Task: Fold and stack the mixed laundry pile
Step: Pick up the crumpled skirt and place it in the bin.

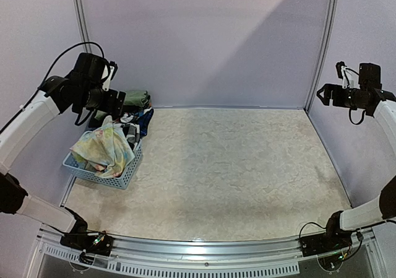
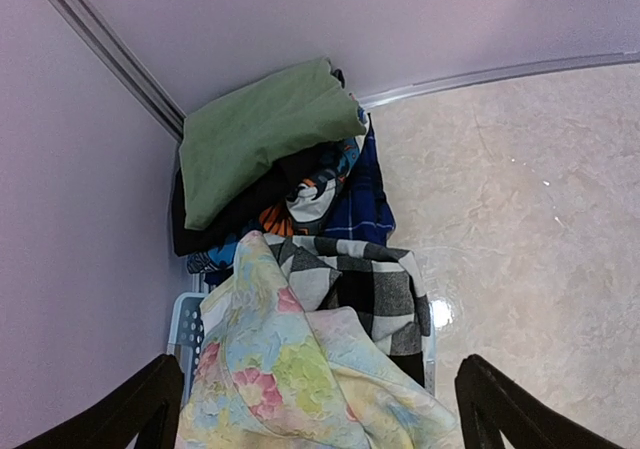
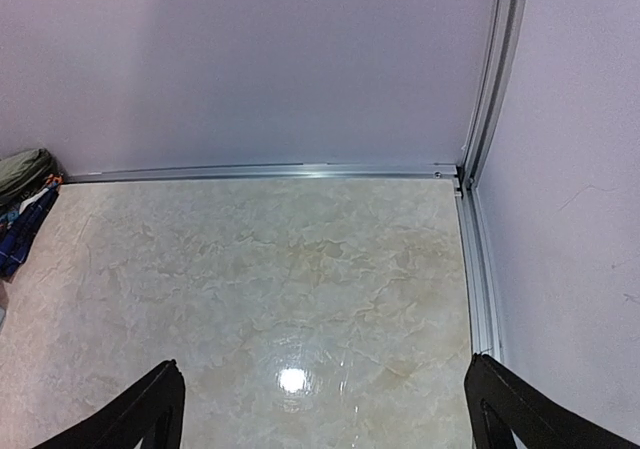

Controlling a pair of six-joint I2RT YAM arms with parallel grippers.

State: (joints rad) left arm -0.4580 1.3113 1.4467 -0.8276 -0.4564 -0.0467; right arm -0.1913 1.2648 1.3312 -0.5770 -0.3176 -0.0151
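Observation:
The laundry pile fills a light blue basket (image 1: 121, 178) at the left wall. A pale floral cloth (image 1: 105, 147) lies on top in front; it also shows in the left wrist view (image 2: 290, 369). Behind it lie the checked shirt (image 2: 370, 284), a dark blue printed piece (image 2: 362, 194) and an olive-green piece (image 2: 260, 129). My left gripper (image 1: 117, 99) hangs open above the pile, holding nothing; its fingertips (image 2: 135, 409) frame the floral cloth. My right gripper (image 1: 327, 93) is open and empty, raised high at the far right wall.
The marbled tabletop (image 1: 235, 166) is walled by lilac panels at the left, back and right. A metal rail (image 3: 480, 259) runs along the right wall. The basket stands against the left wall, near the back corner.

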